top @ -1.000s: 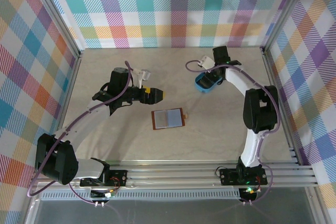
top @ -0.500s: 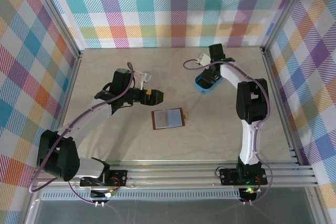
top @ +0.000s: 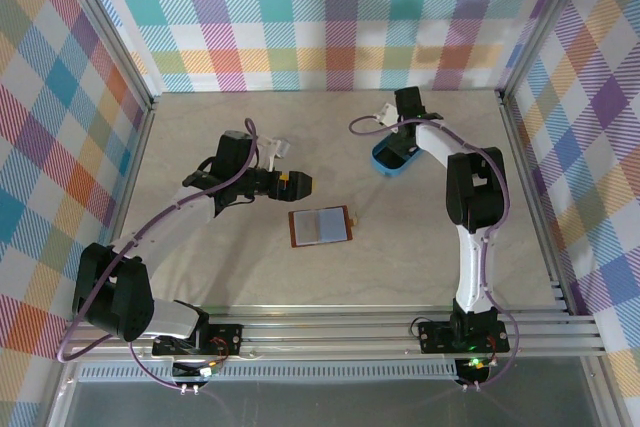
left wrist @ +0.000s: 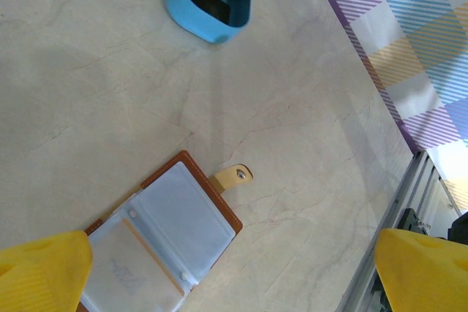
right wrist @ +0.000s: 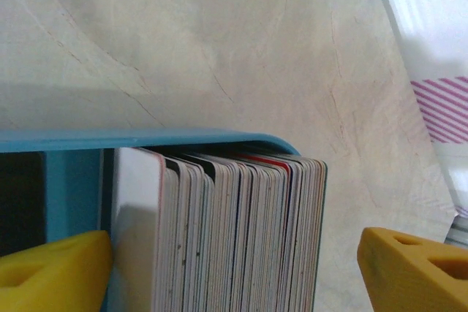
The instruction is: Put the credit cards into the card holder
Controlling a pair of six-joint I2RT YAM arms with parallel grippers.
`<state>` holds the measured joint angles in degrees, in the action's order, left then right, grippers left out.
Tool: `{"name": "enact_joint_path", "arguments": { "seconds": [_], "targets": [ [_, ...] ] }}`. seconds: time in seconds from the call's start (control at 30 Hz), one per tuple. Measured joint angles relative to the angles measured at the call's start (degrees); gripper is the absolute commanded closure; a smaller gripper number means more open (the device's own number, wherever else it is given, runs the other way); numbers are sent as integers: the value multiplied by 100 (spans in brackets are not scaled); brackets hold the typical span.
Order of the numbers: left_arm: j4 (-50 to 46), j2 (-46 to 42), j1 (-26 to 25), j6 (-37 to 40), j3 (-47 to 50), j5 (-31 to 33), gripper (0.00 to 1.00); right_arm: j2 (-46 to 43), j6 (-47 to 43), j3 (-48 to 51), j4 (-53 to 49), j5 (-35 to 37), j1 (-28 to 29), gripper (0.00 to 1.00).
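The card holder [top: 320, 227] lies open and flat mid-table, brown with a pale lining [left wrist: 164, 235], its snap tab [left wrist: 234, 175] sticking out to the right. Several credit cards [right wrist: 234, 231] stand on edge, packed in a blue tray [top: 384, 161]. My right gripper [right wrist: 234, 272] is down over that tray, open. One yellow finger [right wrist: 55, 272] sits inside the tray beside the outermost white card. The other finger [right wrist: 413, 268] is outside the stack, with a gap. My left gripper [top: 297, 184] hovers open up and to the left of the card holder, with nothing between its fingertips [left wrist: 40, 272].
The blue tray [left wrist: 208, 12] stands on the far right part of the pale marble-look table [top: 230, 257]. Aluminium rails [top: 400, 327] line the near edge, and checked walls close in the back and sides.
My right arm has folded in and its gripper has settled lower over the tray, its jaws starting to narrow. The left gripper has barely shifted.
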<state>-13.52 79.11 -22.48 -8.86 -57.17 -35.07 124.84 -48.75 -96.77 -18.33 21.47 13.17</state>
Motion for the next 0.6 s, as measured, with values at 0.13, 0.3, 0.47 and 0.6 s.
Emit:
{"name": "enact_joint_path", "arguments": {
  "seconds": [0.13, 0.3, 0.47, 0.6],
  "targets": [
    [-7, 2, 0, 15, 0, -2, 1, 0, 17, 0, 28, 20, 9, 26],
    [-11, 24, 0, 17, -9, -2, 1, 0, 22, 2, 35, 33, 4, 32],
    [-20, 37, 0, 20, -9, 0, 1, -28, 26, 24, 44, 9, 4, 40],
    [-35, 37, 0, 22, -9, 0, 1, -68, 39, 35, 46, -28, 4, 48]
  ]
}}
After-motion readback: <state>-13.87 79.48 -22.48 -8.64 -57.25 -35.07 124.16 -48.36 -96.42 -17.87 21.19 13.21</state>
